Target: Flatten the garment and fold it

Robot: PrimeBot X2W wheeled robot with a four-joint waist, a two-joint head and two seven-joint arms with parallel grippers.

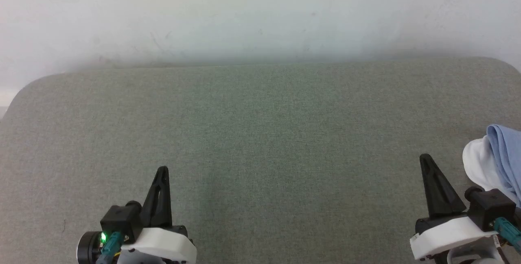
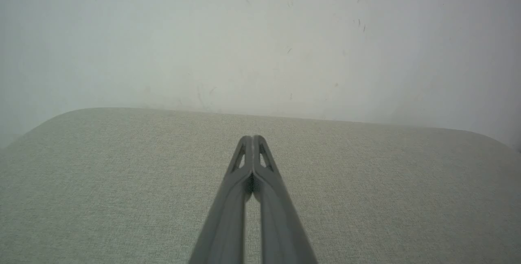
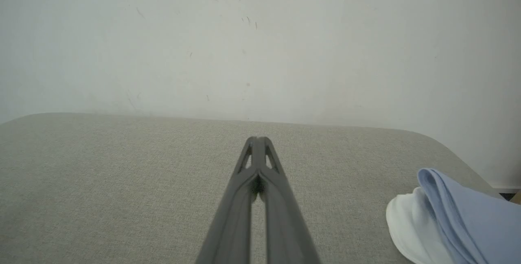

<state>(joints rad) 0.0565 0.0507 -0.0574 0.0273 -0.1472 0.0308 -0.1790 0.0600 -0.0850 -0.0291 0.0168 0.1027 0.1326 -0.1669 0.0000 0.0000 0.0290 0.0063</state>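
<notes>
One garment [image 1: 504, 150], bunched, blue w/ white part showing, at far right edge of worktop [image 1: 260, 125], partly out of frame. Lies to right of right jaws, near, apart from the fingers [image 1: 437, 190]; long axis: can't tell. Right jaws nearer by far; left jaws well apart. Both clenched, holding nothing. I judge next move: right jaws must open, swing rightward.

We saw the left gripper [image 2: 253, 138] rise from the bottom edge, its two dark fingers [image 2: 226, 219] pressed together at the tips with a thin slit lower down, over a pale grey-green fabric surface [image 2: 101, 182] whose rounded far edge met a whitish wall [image 2: 203, 32] flecked with small dark marks.
</notes>
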